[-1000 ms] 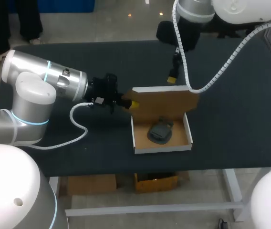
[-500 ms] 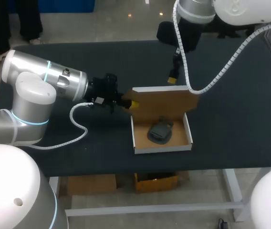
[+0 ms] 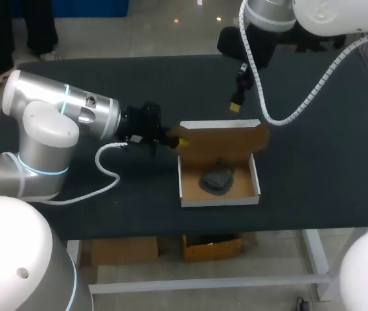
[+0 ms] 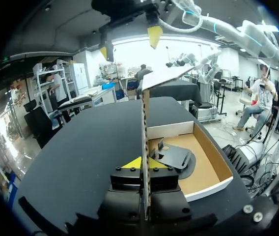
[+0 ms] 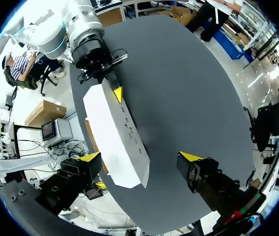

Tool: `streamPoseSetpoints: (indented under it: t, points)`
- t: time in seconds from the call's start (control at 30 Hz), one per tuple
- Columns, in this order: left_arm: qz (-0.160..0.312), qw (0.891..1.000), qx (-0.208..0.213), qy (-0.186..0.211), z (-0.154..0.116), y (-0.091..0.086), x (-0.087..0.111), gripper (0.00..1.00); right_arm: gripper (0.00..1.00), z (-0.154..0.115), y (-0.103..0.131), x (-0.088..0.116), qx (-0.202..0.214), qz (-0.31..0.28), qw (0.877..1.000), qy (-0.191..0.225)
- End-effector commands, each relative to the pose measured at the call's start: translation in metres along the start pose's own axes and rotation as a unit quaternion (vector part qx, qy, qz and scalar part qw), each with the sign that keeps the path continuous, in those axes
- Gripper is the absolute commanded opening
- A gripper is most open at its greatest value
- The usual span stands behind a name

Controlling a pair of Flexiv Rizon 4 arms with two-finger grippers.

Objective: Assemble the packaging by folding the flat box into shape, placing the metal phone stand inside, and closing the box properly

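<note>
A shallow cardboard box (image 3: 255,178) lies open on the black table, with the dark metal phone stand (image 3: 217,179) inside its tray. The brown lid (image 3: 223,139) stands nearly upright behind the tray. My left gripper (image 3: 180,140) is shut on the lid's left edge. In the left wrist view the lid (image 4: 144,123) shows edge-on between the yellow tips of that gripper (image 4: 144,162), and the stand (image 4: 176,157) rests in the tray beside it. My right gripper (image 3: 238,103) hangs open above and behind the lid. In the right wrist view it (image 5: 140,157) straddles the lid's white outer face (image 5: 112,130) without touching.
The black table (image 3: 313,129) stretches out on every side of the box. My left arm's cable (image 3: 106,170) loops over the table to the left of the box. The table's front edge runs just below the tray.
The right gripper has shifted slightly to the right and farther back. The left arm nudged a little and the lid stays held nearly upright.
</note>
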State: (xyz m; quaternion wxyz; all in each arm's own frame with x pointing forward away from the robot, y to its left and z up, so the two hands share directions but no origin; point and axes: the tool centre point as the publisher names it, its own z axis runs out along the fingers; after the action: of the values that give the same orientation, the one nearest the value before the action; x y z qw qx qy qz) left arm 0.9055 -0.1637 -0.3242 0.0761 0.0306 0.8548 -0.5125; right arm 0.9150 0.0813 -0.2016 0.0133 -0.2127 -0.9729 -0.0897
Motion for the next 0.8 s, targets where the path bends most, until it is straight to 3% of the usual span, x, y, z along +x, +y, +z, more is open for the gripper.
streamPoseSetpoints:
  t: [0.03,0.5,0.8]
  points:
    - [0.017,0.999,-0.011,-0.025,0.0,-0.004,0.012,0.0,1.0,0.001,-0.013,0.003,-0.01,0.027,1.0,0.0]
    - [0.08,0.994,-0.022,-0.068,0.004,-0.001,0.021,0.0,1.0,0.005,-0.04,0.012,-0.068,0.175,0.982,0.029]
    - [0.121,0.989,-0.036,-0.081,0.006,0.003,0.016,0.0,1.0,0.018,-0.051,0.02,-0.095,0.229,0.966,0.067]
